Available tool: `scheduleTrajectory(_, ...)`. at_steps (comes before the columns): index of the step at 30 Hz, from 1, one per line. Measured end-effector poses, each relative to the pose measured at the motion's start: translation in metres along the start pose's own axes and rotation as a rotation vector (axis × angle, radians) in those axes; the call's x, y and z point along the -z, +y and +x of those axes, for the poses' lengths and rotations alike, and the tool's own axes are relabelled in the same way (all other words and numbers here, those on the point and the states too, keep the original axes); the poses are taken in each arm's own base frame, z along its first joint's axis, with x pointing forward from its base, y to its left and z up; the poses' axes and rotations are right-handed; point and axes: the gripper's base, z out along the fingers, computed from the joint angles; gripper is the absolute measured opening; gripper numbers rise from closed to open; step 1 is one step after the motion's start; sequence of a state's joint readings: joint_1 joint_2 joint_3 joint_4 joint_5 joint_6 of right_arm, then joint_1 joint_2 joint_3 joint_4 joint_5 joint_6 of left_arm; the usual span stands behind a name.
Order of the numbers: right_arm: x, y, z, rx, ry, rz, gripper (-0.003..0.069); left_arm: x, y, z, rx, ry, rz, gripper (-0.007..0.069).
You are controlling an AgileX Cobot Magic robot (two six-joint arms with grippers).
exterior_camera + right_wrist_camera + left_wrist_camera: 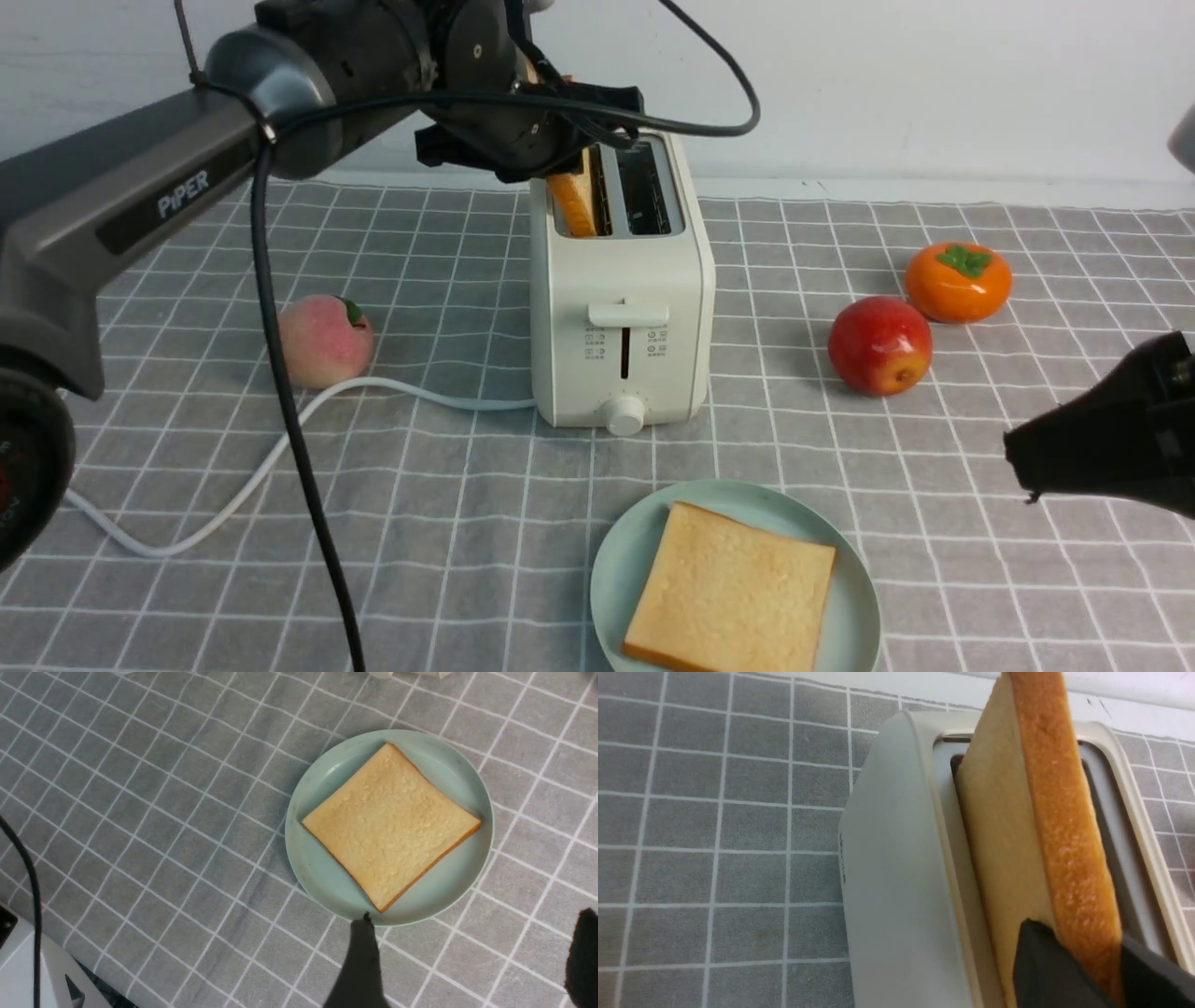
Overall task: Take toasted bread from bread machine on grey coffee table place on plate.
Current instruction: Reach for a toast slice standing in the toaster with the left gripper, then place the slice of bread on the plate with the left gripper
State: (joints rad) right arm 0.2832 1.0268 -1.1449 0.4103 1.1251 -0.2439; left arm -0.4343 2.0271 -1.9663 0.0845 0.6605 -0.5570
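Front view: toasted bread (pixel 575 200) stands edgewise, front-to-back, in the bread machine (pixel 621 289).

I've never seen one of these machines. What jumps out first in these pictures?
The left gripper, reaching over the cream-white toaster, pinches a slice of toast standing in the toaster's left slot. Nearer the camera, a second slice lies flat on a mint-green plate. A red apple and an orange persimmon sit to the toaster's right, a peach to its left.
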Motion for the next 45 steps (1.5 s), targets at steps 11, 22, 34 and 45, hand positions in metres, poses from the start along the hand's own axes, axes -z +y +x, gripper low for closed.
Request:
scheduleTrajectory(11,0.0,-0.006,0.001,0.034,0.017,0.069,0.0542,0.168,-0.001,-0.047,-0.08,-0.157,-0.076,0.0074)
scheduleTrajectory(22,0.0,-0.006,0.001,0.03,0.014,0.062,0.0538,0.202,-0.001,0.052,-0.154,0.29,0.311,0.0074)
scheduleTrajectory(34,0.0,-0.004,0.0,0.021,0.002,0.044,0.0537,0.062,-0.002,0.172,0.158,0.488,0.581,0.0074)
scheduleTrajectory(45,0.0,-0.003,0.0,0.016,0.0,0.034,0.0537,0.021,0.013,0.198,0.168,0.539,0.436,0.0239)
